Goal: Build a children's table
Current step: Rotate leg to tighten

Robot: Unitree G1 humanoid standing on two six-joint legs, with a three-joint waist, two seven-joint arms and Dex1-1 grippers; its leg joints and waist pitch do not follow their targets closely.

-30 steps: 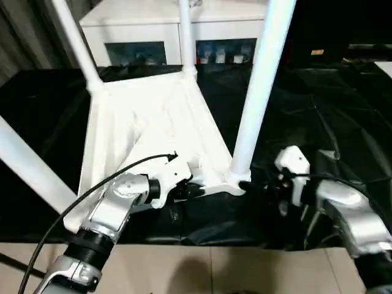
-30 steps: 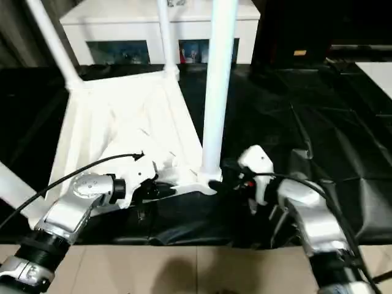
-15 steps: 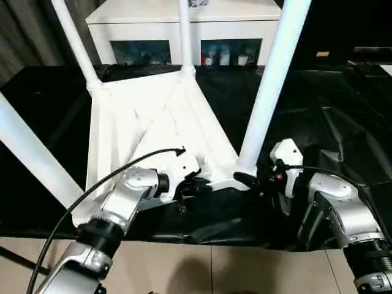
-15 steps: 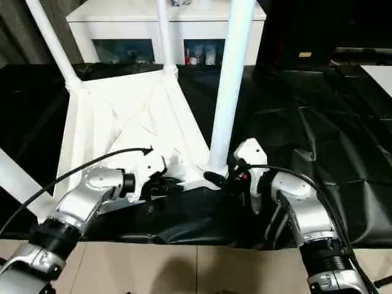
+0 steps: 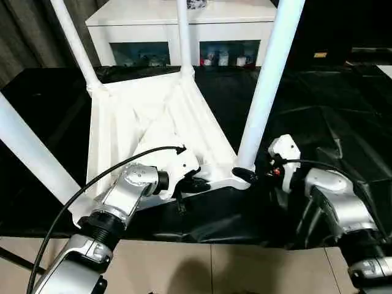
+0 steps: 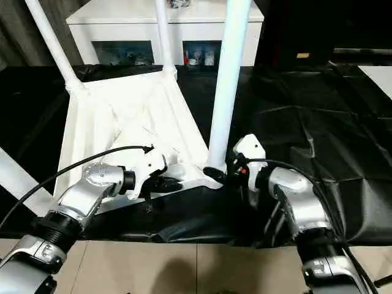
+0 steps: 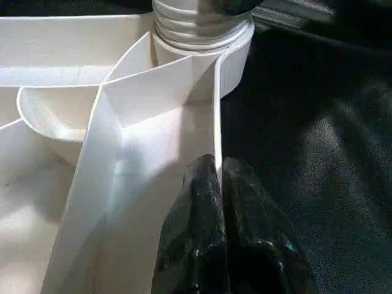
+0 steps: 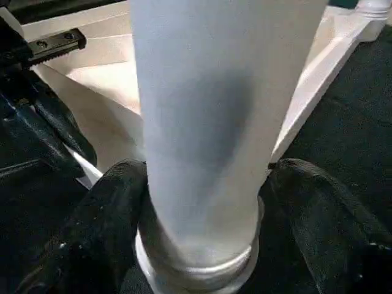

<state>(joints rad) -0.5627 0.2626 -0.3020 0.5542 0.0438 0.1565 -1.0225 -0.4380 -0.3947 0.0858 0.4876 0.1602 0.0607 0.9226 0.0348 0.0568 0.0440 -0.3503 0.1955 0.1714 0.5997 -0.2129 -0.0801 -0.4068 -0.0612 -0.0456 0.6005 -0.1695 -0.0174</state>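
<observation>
Your tabletop lies underside-up on the black-covered bench, centre-left of the head views, with legs standing in its corner sockets: the near-right leg rises to the top edge right of centre, two more at upper left and top centre, a fourth crossing the left edge. White glass-doored cabinet sits behind at the top of frame. Head views place your left gripper at the near rim of the tabletop, lower centre, but don't resolve the fingers. The left wrist view does: both black fingers are pinched onto the thin rim wall, one either side, clenched on the tabletop edge just short of the corner socket. Your right gripper sits at the foot of the near-right leg in the head views; the right wrist view shows the fingers spread wide either side of that leg's base just above the socket collar, hugging it. Whether the pads actually press the leg, I can't tell. The same view catches the left gripper at its left edge.
</observation>
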